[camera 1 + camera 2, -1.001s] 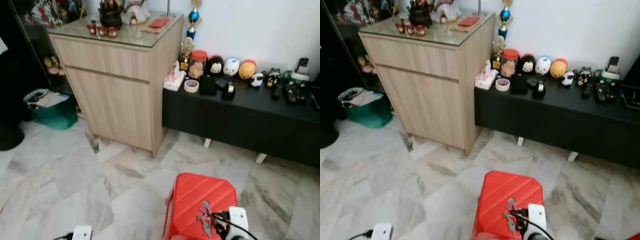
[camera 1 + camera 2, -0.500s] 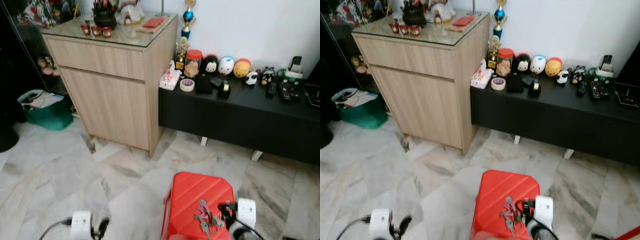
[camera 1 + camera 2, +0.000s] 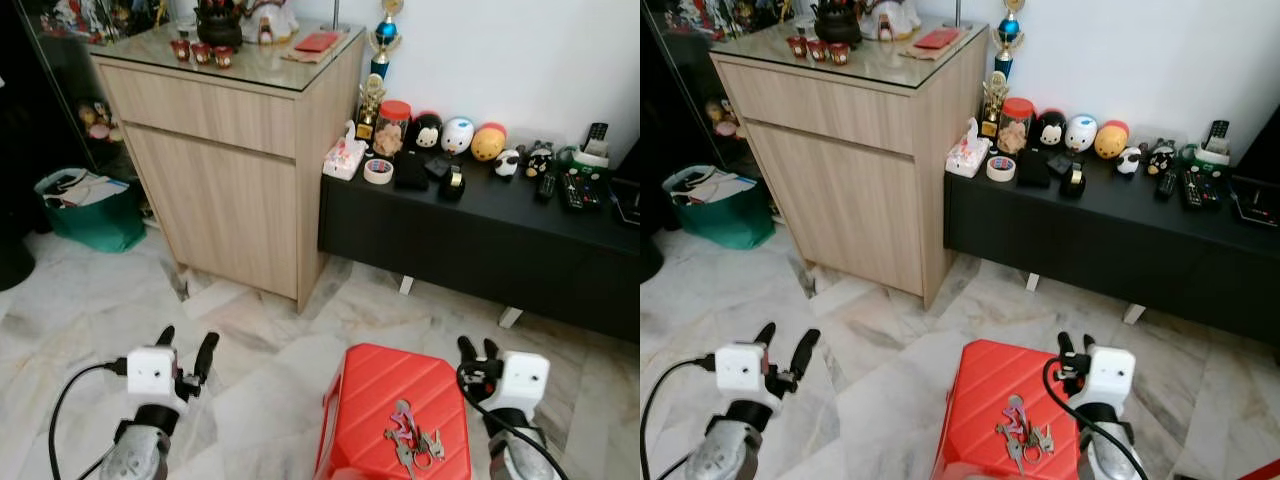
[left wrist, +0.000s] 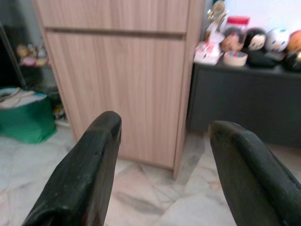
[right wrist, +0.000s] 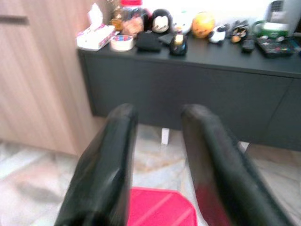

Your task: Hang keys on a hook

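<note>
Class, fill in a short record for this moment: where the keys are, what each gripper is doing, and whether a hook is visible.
keys: lying on the red stool, bunch at
left gripper: open, raised over the floor, holding nothing
right gripper: open, fingers close together, beside the stool, holding nothing
cabinet: wooden, next to a black bench
hook: cannot be made out

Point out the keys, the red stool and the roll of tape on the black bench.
keys point(image 3: 410, 446), left eye view, on the middle of the bunch.
red stool point(image 3: 385, 390), left eye view, on its bare ribbed top.
roll of tape point(image 3: 380, 171), left eye view, on its upper face.
</note>
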Controlling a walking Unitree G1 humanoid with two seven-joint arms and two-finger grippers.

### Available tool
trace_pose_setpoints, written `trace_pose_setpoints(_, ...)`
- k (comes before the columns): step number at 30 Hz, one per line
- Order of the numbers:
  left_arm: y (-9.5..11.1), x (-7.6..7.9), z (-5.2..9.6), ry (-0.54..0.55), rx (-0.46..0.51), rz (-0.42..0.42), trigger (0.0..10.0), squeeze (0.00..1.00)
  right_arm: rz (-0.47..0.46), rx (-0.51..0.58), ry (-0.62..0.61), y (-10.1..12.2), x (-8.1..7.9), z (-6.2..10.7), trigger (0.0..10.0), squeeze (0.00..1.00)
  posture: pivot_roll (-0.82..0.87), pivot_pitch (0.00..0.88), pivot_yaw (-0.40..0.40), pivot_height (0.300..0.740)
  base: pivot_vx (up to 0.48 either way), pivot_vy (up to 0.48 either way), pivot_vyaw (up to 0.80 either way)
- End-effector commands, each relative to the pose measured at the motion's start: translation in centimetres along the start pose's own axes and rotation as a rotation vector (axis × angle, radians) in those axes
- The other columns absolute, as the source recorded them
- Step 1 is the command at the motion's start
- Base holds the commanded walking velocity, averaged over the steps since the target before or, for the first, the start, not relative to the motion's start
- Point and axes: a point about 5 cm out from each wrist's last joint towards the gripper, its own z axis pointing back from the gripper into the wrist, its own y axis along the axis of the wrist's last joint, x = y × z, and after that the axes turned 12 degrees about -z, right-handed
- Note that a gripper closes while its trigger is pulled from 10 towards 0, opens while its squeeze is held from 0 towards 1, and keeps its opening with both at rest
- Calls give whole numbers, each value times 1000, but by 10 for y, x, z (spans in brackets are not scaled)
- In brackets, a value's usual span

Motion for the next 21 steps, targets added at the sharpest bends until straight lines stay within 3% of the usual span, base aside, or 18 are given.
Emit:
trace_pose_setpoints(1,4,0,2,-17,-26,6,10000,0,5,-14,-10,4,3,5,10000,0,81,0,-64,740,0,0,0)
trace_pose_setpoints(6,5,2,-10,-11,-24,5,10000,0,-3,-26,-64,1,9,-7,10000,0,64,0,-61,740,0,0,0)
trace_pose_setpoints(15,10,4,-12,-27,-48,31,10000,0,0,-84,-41,2,5,-6,10000,0,60,0,-52,740,0,0,0)
trace_pose_setpoints(21,10,2,-13,-16,-57,21,10000,0,-15,-104,-55,-4,4,-4,10000,0,61,0,-43,695,0,0,0)
